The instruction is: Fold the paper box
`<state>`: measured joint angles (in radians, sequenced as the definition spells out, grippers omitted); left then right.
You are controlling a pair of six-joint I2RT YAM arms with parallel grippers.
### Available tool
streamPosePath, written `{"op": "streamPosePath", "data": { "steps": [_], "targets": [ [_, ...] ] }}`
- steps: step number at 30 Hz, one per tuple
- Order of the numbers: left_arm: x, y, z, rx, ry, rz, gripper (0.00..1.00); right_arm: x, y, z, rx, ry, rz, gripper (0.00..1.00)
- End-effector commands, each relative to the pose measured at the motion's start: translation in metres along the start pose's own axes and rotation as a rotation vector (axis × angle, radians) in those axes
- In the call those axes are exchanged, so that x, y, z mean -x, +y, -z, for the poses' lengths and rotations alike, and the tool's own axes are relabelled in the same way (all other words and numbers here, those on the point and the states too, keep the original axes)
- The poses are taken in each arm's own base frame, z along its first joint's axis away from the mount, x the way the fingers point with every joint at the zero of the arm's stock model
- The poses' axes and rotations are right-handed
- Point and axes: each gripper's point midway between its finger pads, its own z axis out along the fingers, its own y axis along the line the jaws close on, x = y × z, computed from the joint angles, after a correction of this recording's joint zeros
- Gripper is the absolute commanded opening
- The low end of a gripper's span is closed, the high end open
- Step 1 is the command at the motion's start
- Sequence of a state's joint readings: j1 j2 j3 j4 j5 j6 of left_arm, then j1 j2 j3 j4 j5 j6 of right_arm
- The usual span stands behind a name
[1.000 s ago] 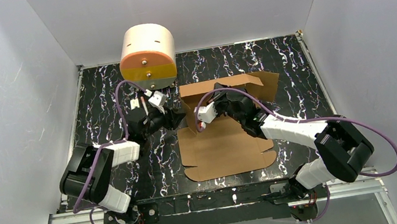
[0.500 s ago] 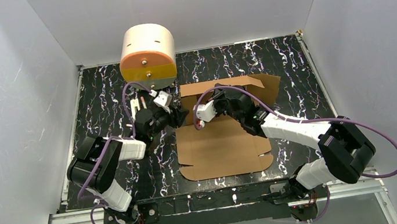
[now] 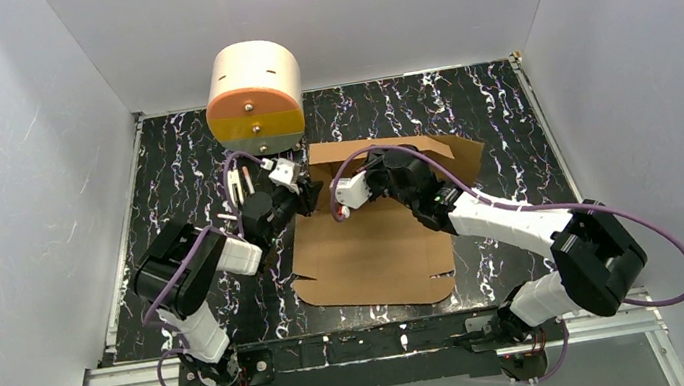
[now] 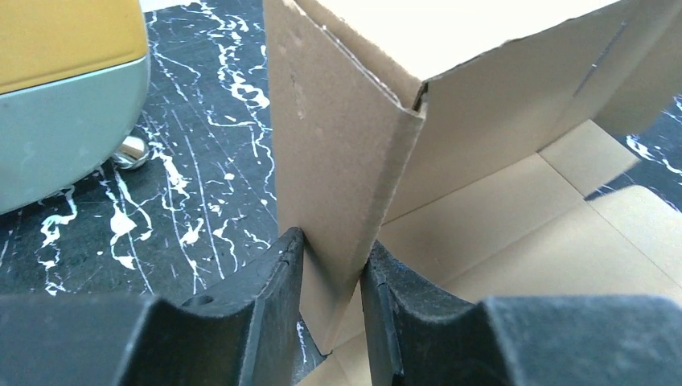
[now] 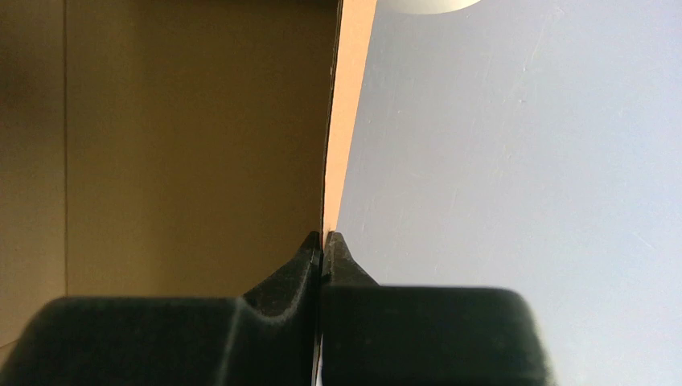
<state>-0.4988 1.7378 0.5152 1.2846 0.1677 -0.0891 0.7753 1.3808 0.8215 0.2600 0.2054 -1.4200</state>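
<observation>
The paper box (image 3: pixel 373 259) is brown cardboard lying partly flat mid-table, with its back wall and left side flap raised. My left gripper (image 3: pixel 306 198) is at the box's back-left corner. In the left wrist view it (image 4: pixel 331 245) is part open around the upright folded side flap (image 4: pixel 338 153), one finger on each face. My right gripper (image 3: pixel 370 187) is inside the box by the back wall. In the right wrist view it (image 5: pixel 323 237) is shut on the thin edge of a standing cardboard wall (image 5: pixel 342 96).
A cream cylinder (image 3: pixel 253 89) with an orange and yellow front stands at the back left, just behind my left gripper; it also shows in the left wrist view (image 4: pixel 64 48). Grey walls enclose the black marbled table (image 3: pixel 499 120) on three sides.
My left arm has reached in to the box's left flap. The box has slid left and turned, its near-left corner swinging out. My right gripper has kept its hold.
</observation>
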Motion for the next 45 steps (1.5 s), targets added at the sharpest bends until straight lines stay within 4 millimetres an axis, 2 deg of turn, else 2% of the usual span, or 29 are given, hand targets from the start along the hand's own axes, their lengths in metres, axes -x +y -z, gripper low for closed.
{"op": "streamPosePath", "data": {
  "steps": [1,10,25,36,45],
  "targets": [
    [0.048,0.027,-0.009,0.161,-0.198,-0.03,0.29,0.024,0.034,-0.001,0.145,-0.094,-0.026,0.01],
    [0.054,0.05,-0.013,0.34,-0.286,0.038,0.29,0.026,0.046,-0.006,0.185,-0.079,-0.076,0.01],
    [0.063,0.057,-0.025,0.466,-0.385,0.013,0.31,0.033,0.049,-0.005,0.219,-0.088,-0.15,0.01],
    [0.064,0.07,-0.021,0.615,-0.412,0.021,0.21,0.034,0.046,-0.004,0.217,-0.085,-0.17,0.02],
    [0.06,0.074,-0.021,0.679,-0.41,0.008,0.18,0.034,0.05,-0.005,0.218,-0.083,-0.189,0.01]
  ]
}}
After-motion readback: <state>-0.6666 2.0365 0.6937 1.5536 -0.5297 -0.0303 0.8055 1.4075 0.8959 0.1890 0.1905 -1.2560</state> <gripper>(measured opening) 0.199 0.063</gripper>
